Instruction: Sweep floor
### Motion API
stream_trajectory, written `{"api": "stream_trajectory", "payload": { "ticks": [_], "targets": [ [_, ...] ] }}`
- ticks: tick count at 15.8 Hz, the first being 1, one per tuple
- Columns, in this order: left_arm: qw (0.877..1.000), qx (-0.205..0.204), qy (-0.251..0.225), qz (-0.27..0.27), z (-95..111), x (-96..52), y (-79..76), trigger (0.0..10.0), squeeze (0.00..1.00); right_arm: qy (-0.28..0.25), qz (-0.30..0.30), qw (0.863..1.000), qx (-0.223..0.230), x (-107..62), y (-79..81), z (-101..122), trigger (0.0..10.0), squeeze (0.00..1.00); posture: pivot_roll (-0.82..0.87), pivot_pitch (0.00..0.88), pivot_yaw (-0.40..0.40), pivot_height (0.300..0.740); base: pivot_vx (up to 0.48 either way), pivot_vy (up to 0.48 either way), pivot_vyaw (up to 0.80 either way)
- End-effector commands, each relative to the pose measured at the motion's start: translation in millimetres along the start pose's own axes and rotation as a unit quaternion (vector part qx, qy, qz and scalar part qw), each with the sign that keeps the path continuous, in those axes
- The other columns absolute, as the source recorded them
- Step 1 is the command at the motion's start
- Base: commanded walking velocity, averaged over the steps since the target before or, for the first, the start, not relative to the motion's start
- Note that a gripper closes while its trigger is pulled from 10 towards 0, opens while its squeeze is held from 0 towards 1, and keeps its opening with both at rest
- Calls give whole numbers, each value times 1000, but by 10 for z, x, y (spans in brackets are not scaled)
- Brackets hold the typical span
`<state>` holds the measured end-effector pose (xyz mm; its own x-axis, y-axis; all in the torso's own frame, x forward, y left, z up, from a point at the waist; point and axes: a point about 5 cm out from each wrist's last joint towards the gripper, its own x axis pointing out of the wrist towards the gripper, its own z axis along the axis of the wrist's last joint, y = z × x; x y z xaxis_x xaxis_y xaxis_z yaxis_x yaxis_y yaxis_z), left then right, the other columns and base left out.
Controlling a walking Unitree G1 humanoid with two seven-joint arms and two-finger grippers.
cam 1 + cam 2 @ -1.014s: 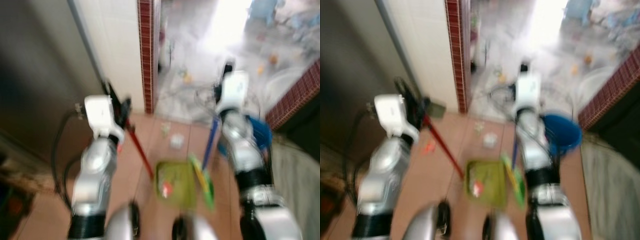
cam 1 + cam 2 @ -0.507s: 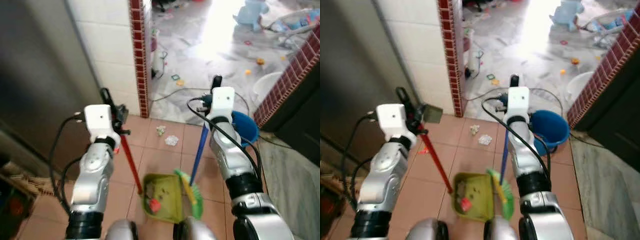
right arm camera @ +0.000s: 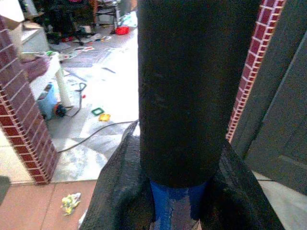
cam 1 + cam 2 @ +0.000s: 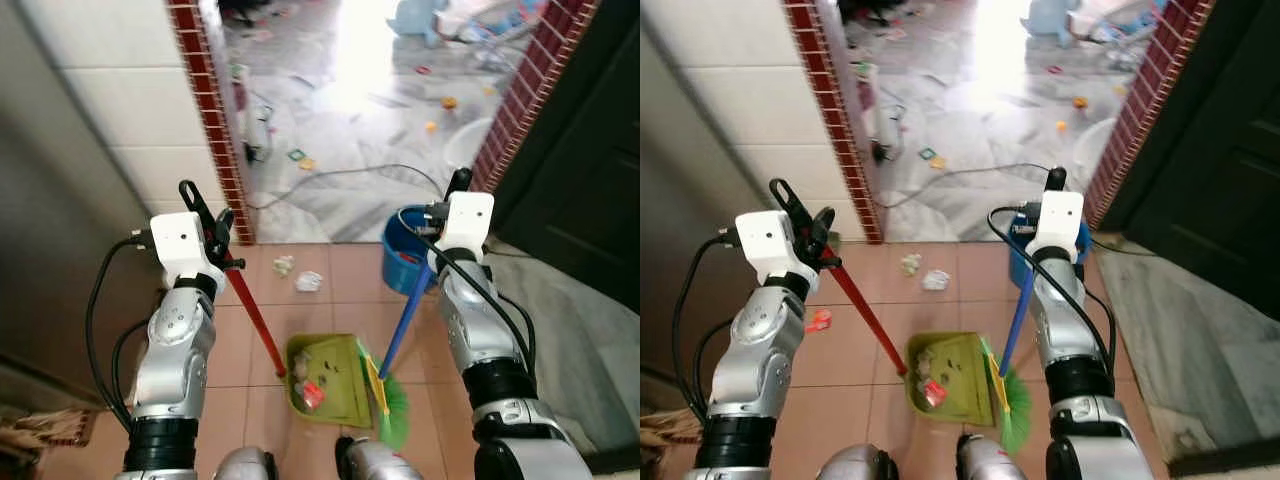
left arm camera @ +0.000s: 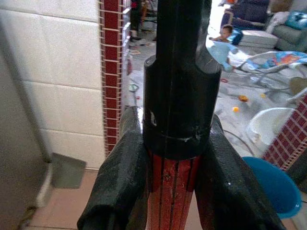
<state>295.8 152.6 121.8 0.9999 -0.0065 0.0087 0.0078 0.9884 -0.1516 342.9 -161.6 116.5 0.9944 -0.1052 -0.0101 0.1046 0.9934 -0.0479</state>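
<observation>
Between the robot's two arms, on the terracotta tiled floor [image 4: 330,300], lies the flat olive-green plastic dustpan [image 4: 325,378], which serves as the landmark. The left gripper [image 4: 215,228] is clamped on the black top cap of the dustpan's long red handle [image 4: 252,315], which slants down to the pan's near-left edge. The right gripper [image 4: 455,190] is closed around the black grip of the blue-handled broom [image 4: 408,312], whose green bristle head [image 4: 392,408] rests just beside the pan's right edge.

Risks from here, as I judge them: both handles are held at their very tops, so a small wrist tilt could swing the far ends widely; the pan could tip and spill what it holds, or the bristles could flick debris past the pan instead of into it. A grey cable [image 4: 340,178] trails across the pale marble floor [image 4: 350,110] beyond the pan and could snag the broom or the robot's feet. Two crumpled white paper scraps [image 4: 297,274] lie on the tiles just beyond the pan, not yet collected.

Containers: the dustpan holds a small red piece and some pale crumbs and scraps. A round blue plastic bucket [image 4: 398,250] stands beyond the pan to its right, behind the broom handle; something reddish shows inside, though I cannot tell what.
</observation>
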Motion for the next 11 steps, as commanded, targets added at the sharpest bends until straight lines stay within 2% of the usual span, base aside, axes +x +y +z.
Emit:
{"api": "stream_trajectory", "payload": {
  "ticks": [1, 4, 7, 10, 11],
  "targets": [
    [1000, 3, -28, -5, 137, 42, 5, 10000, 0, -9, 2, 1000, -7, 30, 2, 69, 10000, 0, -25, 0, 25, 740, 0, 0, -800],
    [999, -1, -39, -23, 181, 53, -29, 10000, 0, -7, -2, 1000, -16, 19, -67, 34, 10000, 0, -36, 33, 16, 740, 0, 0, -800],
    [999, -9, -40, -23, 176, 71, -49, 10000, 0, -5, 1, 1000, -19, -4, -63, 22, 10000, 0, -43, 38, 15, 740, 0, -252, -800],
    [999, -10, -39, -31, 193, 87, -82, 10000, 0, -2, 0, 1000, -15, 2, -64, 27, 10000, 0, -46, 53, 16, 740, 0, 0, -800],
    [999, -8, -40, -34, 199, 90, -84, 10000, 0, -2, 0, 1000, -16, 4, -68, 30, 10000, 0, -47, 62, 15, 740, 0, -450, -800]
  ]
}}
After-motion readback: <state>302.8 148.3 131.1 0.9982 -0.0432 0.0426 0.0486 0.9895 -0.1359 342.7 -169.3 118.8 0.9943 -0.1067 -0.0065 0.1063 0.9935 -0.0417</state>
